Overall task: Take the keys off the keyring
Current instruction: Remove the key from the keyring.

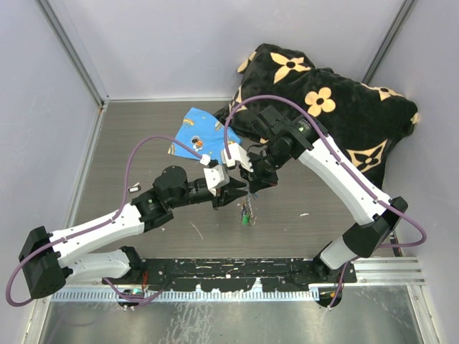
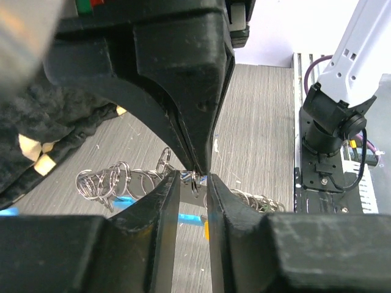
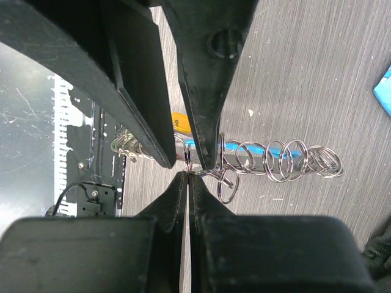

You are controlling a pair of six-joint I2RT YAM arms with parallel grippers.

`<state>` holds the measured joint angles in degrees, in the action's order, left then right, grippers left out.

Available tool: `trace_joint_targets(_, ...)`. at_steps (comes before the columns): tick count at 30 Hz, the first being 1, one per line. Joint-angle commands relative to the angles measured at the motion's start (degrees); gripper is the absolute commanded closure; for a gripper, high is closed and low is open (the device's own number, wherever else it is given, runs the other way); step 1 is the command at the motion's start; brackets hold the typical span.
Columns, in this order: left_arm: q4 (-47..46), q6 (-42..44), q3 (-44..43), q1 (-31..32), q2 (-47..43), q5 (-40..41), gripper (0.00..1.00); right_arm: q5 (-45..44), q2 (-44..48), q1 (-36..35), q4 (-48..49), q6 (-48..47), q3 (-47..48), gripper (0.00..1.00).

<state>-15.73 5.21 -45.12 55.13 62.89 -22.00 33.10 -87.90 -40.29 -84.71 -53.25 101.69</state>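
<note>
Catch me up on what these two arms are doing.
Both arms are working on the keyring, a chain of linked metal rings. The right gripper pinches it, and the left gripper is part open around almost the same spot, tip to tip. The keys dangle just below the two grippers and appear to be attached, so none looks removed yet.

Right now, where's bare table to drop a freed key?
Bare: the far-left table between the wall and the blue cloth; the strip between the keys and the right arm. Crowded: the middle at the keyring; the black blanket covers the far right.
</note>
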Motion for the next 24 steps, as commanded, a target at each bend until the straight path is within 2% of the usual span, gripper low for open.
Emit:
trace_joint_targets(1, -5.35, -0.03, 3.01, 0.16, -2.77, 0.92, 0.73, 4.10, 2.92, -0.32, 3.86, 1.47, 1.01, 0.99)
trace_joint_targets(7, -2.99, -0.03, 2.69, 0.20, -3.13, 0.36, 0.76, 4.99, 3.80, -0.33, 4.67, 1.54, 0.58, 0.99)
trace_joint_targets(16, -6.26, -1.50, 3.23, 0.18, -4.19, 1.93, 0.73, 5.56, 4.05, -0.37, 4.81, 1.40, -0.10, 0.99)
trace_joint_targets(19, -7.47, -2.46, 3.54, 0.20, -4.61, 3.75, 0.69, 5.72, 4.05, -0.34, 4.95, 1.40, -0.14, 0.99)
trace_joint_targets(24, -7.24, -3.30, 3.00, 0.15, -4.07, 3.62, 0.72, 5.83, 4.14, -0.32, 5.16, 1.31, -0.18, 0.99)
